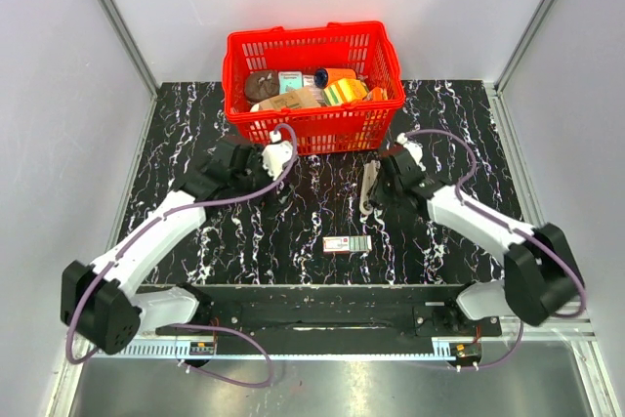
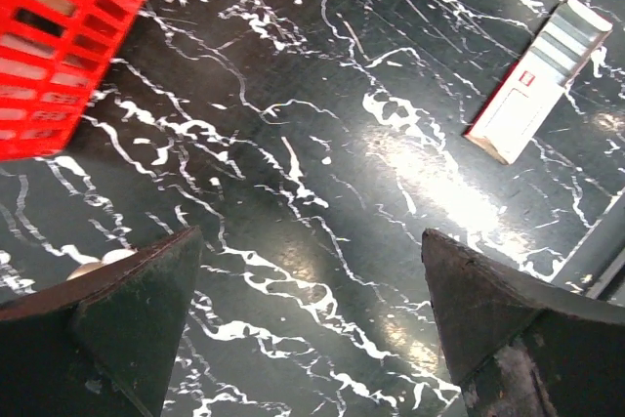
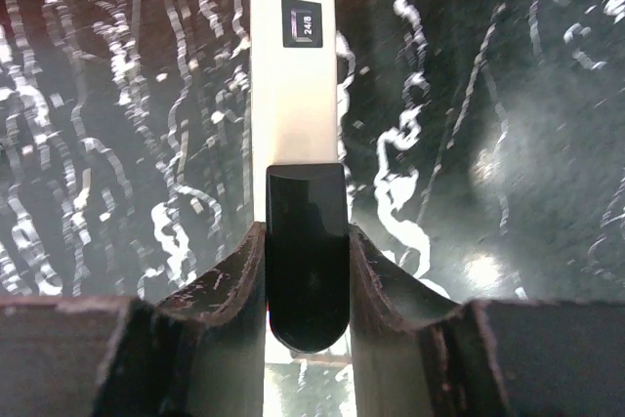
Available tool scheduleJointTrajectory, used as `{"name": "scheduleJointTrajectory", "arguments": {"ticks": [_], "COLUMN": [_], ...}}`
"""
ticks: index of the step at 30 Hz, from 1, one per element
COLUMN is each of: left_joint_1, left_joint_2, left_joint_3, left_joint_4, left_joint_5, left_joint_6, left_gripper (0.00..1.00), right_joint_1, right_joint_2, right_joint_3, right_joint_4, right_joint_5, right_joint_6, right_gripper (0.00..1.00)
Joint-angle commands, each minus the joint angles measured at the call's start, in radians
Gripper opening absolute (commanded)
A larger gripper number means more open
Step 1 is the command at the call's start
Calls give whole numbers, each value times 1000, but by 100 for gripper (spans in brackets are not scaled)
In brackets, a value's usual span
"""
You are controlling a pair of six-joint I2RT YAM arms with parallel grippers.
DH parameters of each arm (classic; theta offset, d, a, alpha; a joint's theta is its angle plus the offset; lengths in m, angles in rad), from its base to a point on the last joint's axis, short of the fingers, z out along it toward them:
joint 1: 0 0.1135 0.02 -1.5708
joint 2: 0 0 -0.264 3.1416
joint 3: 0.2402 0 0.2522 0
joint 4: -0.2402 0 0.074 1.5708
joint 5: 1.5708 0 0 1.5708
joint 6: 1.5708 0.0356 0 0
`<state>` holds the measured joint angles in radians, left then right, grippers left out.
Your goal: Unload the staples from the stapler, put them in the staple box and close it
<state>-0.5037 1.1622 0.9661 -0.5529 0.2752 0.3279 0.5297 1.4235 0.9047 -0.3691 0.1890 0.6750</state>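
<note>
The stapler (image 1: 368, 188) lies on the black marbled table just in front of the basket, its long axis running towards the basket. In the right wrist view it is a pale silvery strip with a glossy black end piece (image 3: 307, 261). My right gripper (image 3: 307, 236) is shut on that black end, one finger pressed against each side. My left gripper (image 2: 312, 271) stands wide open over bare table to the left of the stapler, with nothing between its fingers (image 2: 127, 310). No loose staples show.
A red basket (image 1: 312, 129) full of assorted items stands at the back centre, close behind both grippers, and its corner (image 2: 59, 36) shows in the left wrist view. A small flat red-and-white box (image 1: 347, 244) lies nearer the front, also visible as the box (image 2: 537, 85) in the left wrist view.
</note>
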Motion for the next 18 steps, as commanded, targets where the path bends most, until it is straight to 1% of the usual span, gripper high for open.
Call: {"name": "scheduleJointTrajectory", "arguments": {"ticks": [1,5,6,7,12,18], "left_joint_1": [-16,-25,-25,-27,-29,-30], "left_joint_2": [69,102,108,122,163,218], "left_joint_3": [85,102,102,91,51,69], "left_joint_4": [55,53,56,73,119,116], "left_joint_5": [107,139,148,191,294,364], "left_joint_6": [-98,-121,-128,-136,-136,-99], "left_gripper": [99,98,98,98,99,99], "right_joint_1": [87,137,157,206,306,377], "right_joint_2": [-159,-228,-238,-245,-222,-195], "right_joint_3": [-85,-138,-139,-142,-129,-101], "right_joint_4": [205,318,325,358,479,529], "right_joint_5": [15,26,42,96,182,187], "right_joint_6": [190,259,277,303,351,350], "right_gripper": [0,0,0,0,0,0]}}
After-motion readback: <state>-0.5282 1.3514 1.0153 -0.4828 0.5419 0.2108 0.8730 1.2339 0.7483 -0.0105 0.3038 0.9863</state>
